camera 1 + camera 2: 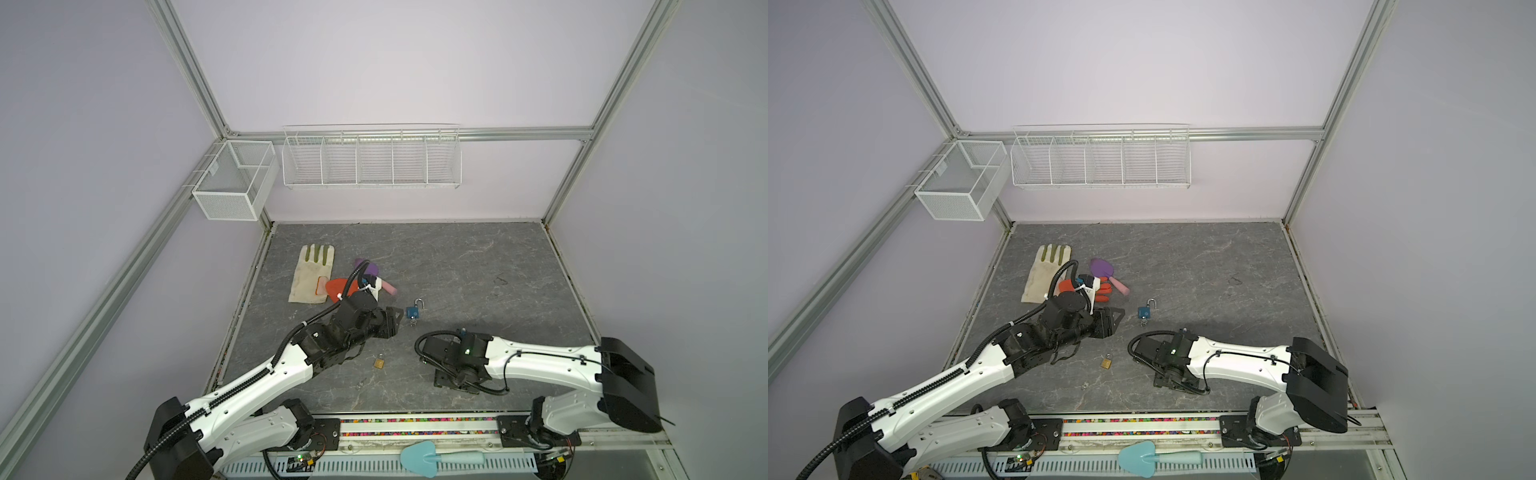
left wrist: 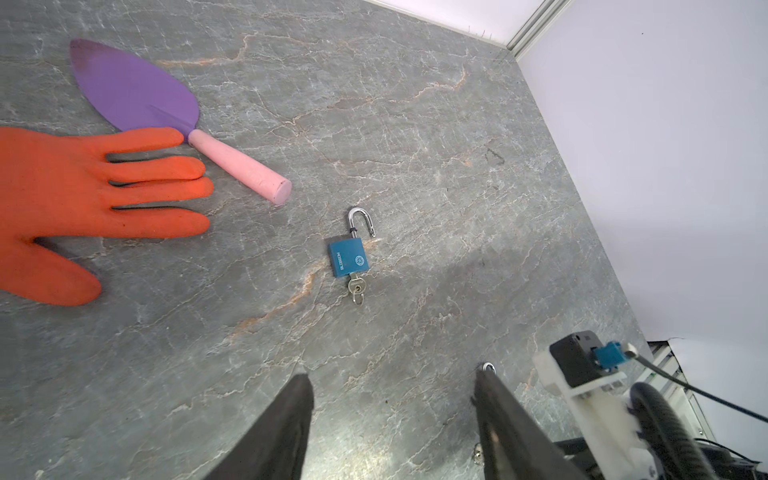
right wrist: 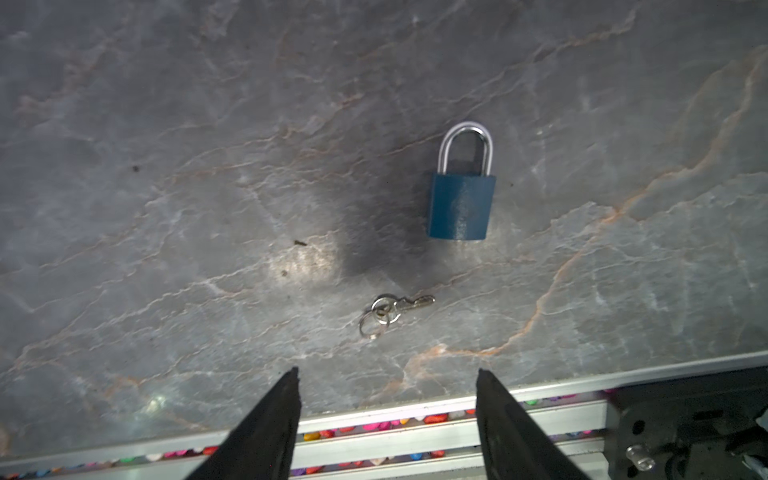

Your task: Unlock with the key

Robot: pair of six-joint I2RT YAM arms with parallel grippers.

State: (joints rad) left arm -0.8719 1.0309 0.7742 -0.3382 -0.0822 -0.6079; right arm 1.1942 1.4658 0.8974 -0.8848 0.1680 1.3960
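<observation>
The blue padlock lies flat on the grey marbled surface. Its silver shackle is sprung up with one leg free of the body, so it stands unlocked. A small key sits in the keyhole at the bottom end, a ring hanging from its head; the blade is hidden inside the body. White lettering and a round emblem mark the face, too small to read with confidence. In both top views the blue padlock lies near the middle of the surface. It is just beyond the left claw and near the pink handle of a purple trowel, with an orange glove beside that.

The left claw hangs wide with nothing between its fingers. The right claw is likewise spread and empty. It faces a second padlock with its shackle shut and a loose key on two rings just beside it, not touching. This one looks dark blue in the shaded right wrist view, while a third padlock, seen in the top views, looks brassy. In the left wrist view only the top of the dark blue one's shackle peeks past a finger. In the top views the right claw is mostly hidden beneath its own wrist
</observation>
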